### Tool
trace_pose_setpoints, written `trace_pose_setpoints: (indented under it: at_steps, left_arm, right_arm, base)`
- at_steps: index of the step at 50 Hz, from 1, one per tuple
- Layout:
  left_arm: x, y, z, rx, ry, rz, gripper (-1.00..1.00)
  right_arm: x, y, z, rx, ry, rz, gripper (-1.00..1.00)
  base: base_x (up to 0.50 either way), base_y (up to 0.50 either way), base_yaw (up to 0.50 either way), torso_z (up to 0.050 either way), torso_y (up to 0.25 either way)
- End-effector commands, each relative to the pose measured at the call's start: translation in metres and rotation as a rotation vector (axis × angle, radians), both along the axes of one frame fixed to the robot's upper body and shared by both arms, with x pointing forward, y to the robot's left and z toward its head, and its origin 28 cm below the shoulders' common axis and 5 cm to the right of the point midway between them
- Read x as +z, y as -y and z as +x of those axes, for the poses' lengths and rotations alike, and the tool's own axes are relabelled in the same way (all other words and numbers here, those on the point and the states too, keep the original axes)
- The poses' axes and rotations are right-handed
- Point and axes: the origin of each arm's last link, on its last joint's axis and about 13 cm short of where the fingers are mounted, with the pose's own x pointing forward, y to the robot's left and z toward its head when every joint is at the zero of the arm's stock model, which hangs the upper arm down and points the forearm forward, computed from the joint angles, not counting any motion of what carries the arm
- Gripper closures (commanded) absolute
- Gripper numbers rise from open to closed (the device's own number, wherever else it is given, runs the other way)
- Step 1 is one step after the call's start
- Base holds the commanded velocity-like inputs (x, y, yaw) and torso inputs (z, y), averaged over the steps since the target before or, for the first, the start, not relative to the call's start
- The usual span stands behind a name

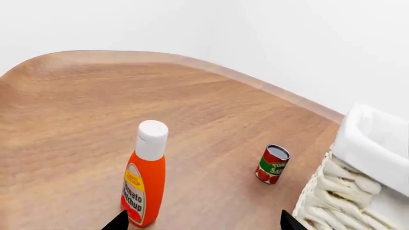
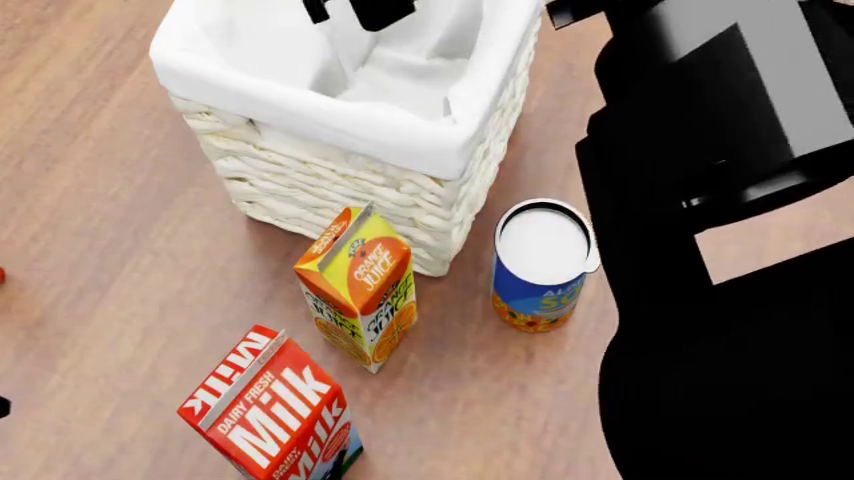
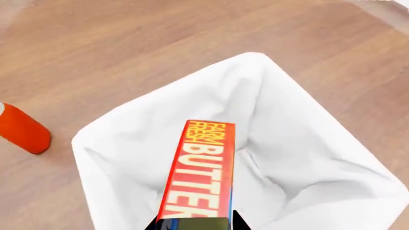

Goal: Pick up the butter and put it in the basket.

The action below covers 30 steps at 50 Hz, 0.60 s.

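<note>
Letting go too early could go wrong. On the left, the left gripper [image 1: 201, 223] is spread wide with nothing in it. On the right, the right gripper [image 3: 195, 225] pinches the butter [image 3: 199, 167] above the basket [image 3: 128, 143]; tilted, it could catch the rim.

Right arm [image 2: 721, 230] black, blocky; fingers [image 1: 119, 221] black, pointed.
</note>
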Motion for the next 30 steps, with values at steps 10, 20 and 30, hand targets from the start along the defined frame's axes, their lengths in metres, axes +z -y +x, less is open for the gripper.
trace_pose_setpoints:
  at_steps: [10,20,30]
  left_arm:
    - [0.0035,0.002,-0.006,-0.005,-0.002,-0.007,-1.0]
    - [0.0041,0.0029,-0.0071,-0.007,-0.004,-0.008,-1.0]
    - [0.0037,0.0031,-0.0077,-0.004,-0.008,-0.01,-1.0]
  right_arm:
    - [0.0008,-0.0072,-0.0005,0.048,-0.035,-0.037,1.0]
    - [0.0022,-0.0056,-0.0006,0.006,-0.027,0.056,1.0]
    - [-0.0003,-0.0068,0.0003,0.011,-0.034,0.102,1.0]
  base:
    - [0.0,0.0,0.0,0.0,0.001]
    - [0.0,0.0,0.0,0.001,0.001]
    - [0.0,0.0,0.0,0.0,0.002]
